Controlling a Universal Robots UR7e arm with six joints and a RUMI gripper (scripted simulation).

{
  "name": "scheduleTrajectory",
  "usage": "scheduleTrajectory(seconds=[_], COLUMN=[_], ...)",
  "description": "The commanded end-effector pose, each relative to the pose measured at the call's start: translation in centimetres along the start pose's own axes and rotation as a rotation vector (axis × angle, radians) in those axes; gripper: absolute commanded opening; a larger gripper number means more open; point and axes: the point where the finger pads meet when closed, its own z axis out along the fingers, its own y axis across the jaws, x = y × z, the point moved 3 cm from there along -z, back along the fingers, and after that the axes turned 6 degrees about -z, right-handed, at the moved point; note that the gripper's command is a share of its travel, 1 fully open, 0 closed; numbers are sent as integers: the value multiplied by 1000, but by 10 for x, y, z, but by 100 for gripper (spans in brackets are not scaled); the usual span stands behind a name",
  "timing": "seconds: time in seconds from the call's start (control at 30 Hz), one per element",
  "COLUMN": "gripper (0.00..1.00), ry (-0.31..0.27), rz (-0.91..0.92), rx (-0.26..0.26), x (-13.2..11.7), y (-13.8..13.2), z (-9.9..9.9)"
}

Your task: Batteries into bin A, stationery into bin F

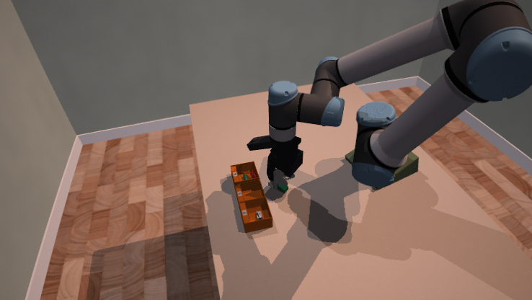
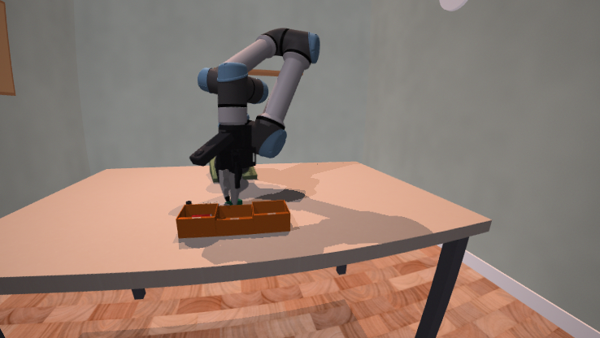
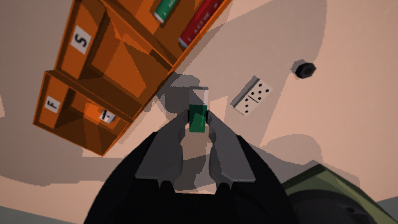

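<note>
Gripper (image 1: 280,184) (image 2: 232,202) (image 3: 197,110): fingers closed on a small green block with a pale end (image 1: 282,188) (image 2: 239,202) (image 3: 197,119), probably an eraser. It sits just beside the orange bin row, lower centre of the top frame; any lift is hard to judge.

Risks: pads grip narrow sides, so a weak pinch could let it twist or slip. Carried too low, it could snag the bin wall and tip or shove the row. Early release could land it in the middle bin marked S.

Pointing: wrist view, long axis runs up-down, pale end up, green end down between the fingertips. Top view, green end toward lower right.

Outward: orange plastic bin marked F (image 1: 258,224) (image 2: 271,221) (image 3: 70,139), lower left in the wrist view, likely the next drop; a white-and-black item is inside. White domino (image 3: 252,96) right of centre, black hex nut (image 3: 305,70) upper right, both probably to leave. Green and red batteries already binned, top of wrist frame.
</note>
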Motion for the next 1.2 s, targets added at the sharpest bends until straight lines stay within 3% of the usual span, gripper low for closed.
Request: scheduleTrajectory(seconds=[0.0, 0.37, 1.17], gripper=[0, 0, 0], ry=[0, 0, 0], rz=[0, 0, 0], rx=[1, 1, 1], x=[0, 0, 0], y=[0, 0, 0], z=[-11, -48, -54])
